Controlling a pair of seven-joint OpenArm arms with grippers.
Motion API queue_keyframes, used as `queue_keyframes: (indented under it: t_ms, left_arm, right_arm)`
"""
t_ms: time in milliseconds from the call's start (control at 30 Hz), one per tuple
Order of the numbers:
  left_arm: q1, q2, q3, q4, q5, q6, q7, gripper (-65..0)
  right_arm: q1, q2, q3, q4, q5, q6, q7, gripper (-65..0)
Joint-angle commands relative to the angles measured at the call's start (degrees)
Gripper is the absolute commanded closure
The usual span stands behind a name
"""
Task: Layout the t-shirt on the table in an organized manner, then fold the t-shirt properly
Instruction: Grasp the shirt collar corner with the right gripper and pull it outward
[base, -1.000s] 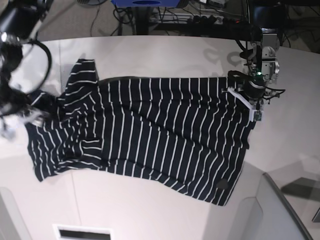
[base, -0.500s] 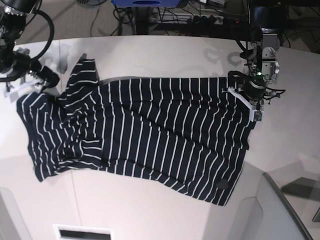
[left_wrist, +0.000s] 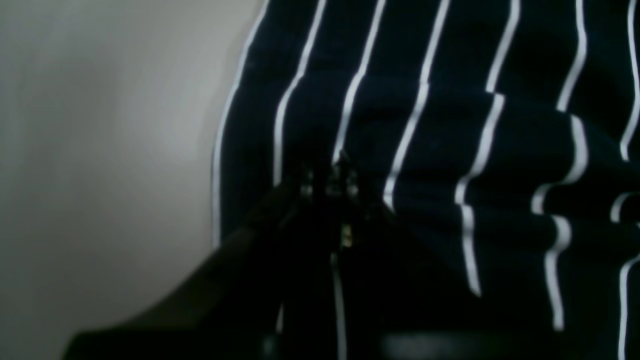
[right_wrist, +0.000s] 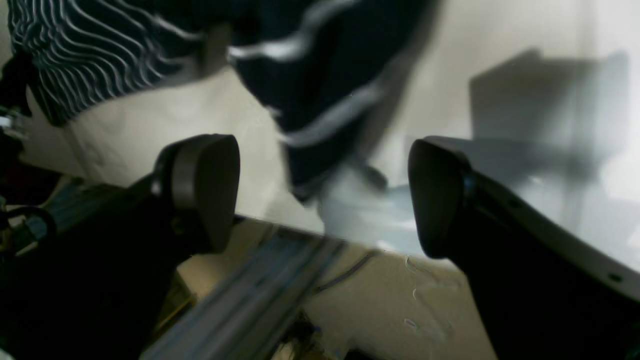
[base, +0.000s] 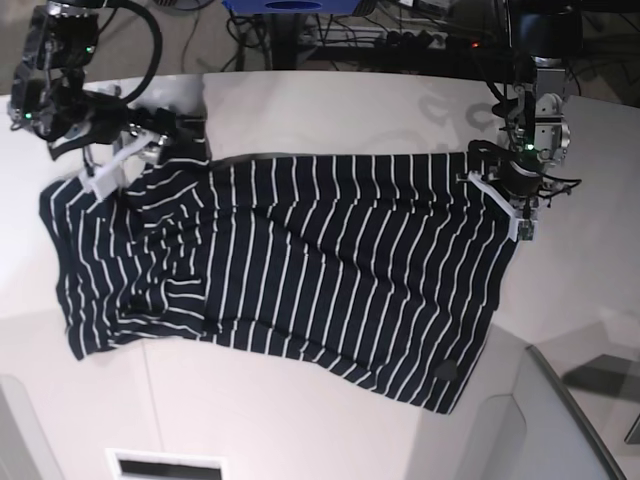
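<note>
- Cloth of the t-shirt lies spread across the middle of the table in the base view, its striped body running from the left edge of the frame to the right of centre.
- The lower hem corner reaches toward the lower right, where a small dark grey patch sits on the cloth.
- The left tool, at the upper right of the base view, is clamped tight on the t-shirt's upper right corner; its wrist view shows striped cloth bunched at the dark tips.
- The right tool, at the upper left of the base view, stands wide, its two dark pads well apart and gripping nothing.
- In the right wrist view a blurred sleeve of the t-shirt sits between and beyond those pads, above the pale table.
</note>
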Motion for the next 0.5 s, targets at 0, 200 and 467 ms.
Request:
queue_keyframes:
  t_ms: [0,200,467]
  left_arm:
    - [0.2,-0.5,-0.1,0.0,0.5,0.3,2.8,0.0]
    - [0.6,-0.5,-0.1,0.2,0.5,0.3,2.8,0.0]
    - [1.1,-0.5,-0.1,0.4,0.5,0.3,2.8,0.0]
  right_arm:
    - [0.9,0.4,-1.1,0.6,1.0,-1.2,1.1,-49.5]
    - [0.5,0.5,-3.2,-2.5,1.4,-5.7,3.4,-25.1]
    - [-5.3,1.7,1.9,7.7,1.5,-5.9,-5.3,-0.6]
